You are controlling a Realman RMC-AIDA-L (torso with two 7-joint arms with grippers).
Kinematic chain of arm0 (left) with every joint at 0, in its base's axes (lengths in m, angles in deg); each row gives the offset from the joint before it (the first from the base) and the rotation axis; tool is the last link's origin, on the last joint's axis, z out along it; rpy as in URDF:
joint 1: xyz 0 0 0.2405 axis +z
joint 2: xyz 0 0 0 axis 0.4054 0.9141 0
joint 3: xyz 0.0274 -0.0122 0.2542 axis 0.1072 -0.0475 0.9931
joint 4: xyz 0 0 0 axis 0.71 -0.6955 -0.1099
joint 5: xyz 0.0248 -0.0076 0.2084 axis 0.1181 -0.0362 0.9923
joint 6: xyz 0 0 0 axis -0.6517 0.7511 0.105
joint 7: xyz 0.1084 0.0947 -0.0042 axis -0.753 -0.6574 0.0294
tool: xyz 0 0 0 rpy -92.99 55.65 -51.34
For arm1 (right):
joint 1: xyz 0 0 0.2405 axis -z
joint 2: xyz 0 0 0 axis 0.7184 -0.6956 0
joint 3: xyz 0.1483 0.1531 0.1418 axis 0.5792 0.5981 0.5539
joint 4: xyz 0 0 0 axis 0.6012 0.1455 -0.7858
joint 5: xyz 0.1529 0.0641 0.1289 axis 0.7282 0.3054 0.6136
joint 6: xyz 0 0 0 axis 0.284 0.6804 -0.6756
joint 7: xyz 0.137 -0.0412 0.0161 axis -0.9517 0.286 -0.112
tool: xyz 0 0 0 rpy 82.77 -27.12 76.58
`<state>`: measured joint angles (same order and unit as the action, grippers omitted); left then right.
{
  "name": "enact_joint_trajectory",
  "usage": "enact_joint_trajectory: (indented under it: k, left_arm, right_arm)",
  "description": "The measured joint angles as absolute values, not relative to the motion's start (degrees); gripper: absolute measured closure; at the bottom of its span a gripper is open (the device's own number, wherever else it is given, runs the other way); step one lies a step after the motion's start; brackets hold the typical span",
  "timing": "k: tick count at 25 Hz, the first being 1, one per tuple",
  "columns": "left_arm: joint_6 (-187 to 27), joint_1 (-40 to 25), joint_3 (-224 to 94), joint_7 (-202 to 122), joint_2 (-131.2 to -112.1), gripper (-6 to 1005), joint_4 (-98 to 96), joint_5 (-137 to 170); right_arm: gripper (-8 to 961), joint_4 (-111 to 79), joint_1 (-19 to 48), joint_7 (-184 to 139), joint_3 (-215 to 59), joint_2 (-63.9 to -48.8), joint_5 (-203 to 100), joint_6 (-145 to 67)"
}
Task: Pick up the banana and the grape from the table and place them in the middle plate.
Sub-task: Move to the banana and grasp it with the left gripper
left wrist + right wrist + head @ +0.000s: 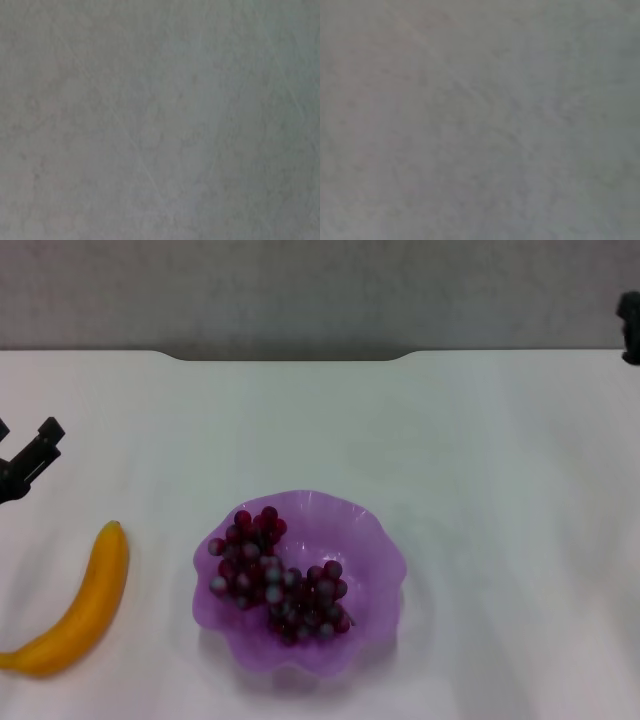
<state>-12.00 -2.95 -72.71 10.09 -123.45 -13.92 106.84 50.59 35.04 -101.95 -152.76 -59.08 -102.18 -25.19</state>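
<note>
Purple dish: the middle plate [375, 530], translucent plastic with a wavy scalloped rim, sits on the near centre of the counter [480, 460].
Grape: the grape [275, 575], a bunch of small round dark-red and greyish berries, lies inside the plate.
Banana: the banana [80, 610], smooth, glossy, curved yellow-orange, lies on the counter left of the plate, apart from it.
Counter: plain white, smooth, with a dark notched far edge.
Left gripper: the left gripper [28, 462], black, sits at the left edge beyond the banana; jaws parted, holding nothing.
Right gripper: the right gripper [630, 328] shows only as a dark part at the far right edge; jaw state cannot be told.
Wrist views: blank grey surface only.
</note>
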Motion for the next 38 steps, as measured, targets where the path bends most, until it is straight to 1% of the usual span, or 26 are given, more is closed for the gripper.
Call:
enact_joint_trajectory:
  k: [5, 7, 8, 12, 19, 23, 29, 38]
  left_arm:
    - [-12.00, -2.96, -72.71, 10.04, -123.53, 123, -13.92, 106.84]
    - [-12.00, -2.97, -72.72, 10.02, -123.53, 123, -13.92, 106.84]
    - [-12.00, -2.97, -72.71, 10.02, -123.54, 122, -13.92, 106.84]
    - [-12.00, -2.72, -72.71, 10.01, -123.54, 122, -13.93, 106.84]
    - [-12.14, -2.46, -72.51, 10.30, -123.54, 122, -13.95, 106.94]
    - [-13.64, -2.60, -72.04, 10.68, -123.60, 122, -12.89, 107.65]
    - [-14.68, -2.62, -69.47, 16.28, -123.50, 123, -16.10, 112.35]
    - [-10.72, -1.28, -61.35, 35.02, -124.20, 123, -33.62, 117.70]
  right_arm:
    - [953, 47.67, 37.39, -83.73, -155.30, -59.27, -82.99, -27.09]
    - [953, 43.64, 38.63, -69.84, -155.87, -59.43, -66.41, -23.84]
    - [953, 43.64, 38.63, -69.84, -155.87, -59.43, -66.41, -23.84]
    - [953, 38.49, 40.08, -53.18, -160.03, -59.32, -44.47, -19.78]
    - [953, 34.45, 42.30, -36.50, -166.91, -59.37, -26.62, -17.77]
    - [953, 28.21, 41.95, -26.93, -171.71, -59.17, -13.98, -14.74]
    - [953, 24.88, 41.13, -23.59, -173.93, -58.95, -9.79, -15.05]
    - [953, 23.25, 38.39, -23.53, -175.46, -58.84, -9.50, -17.24]
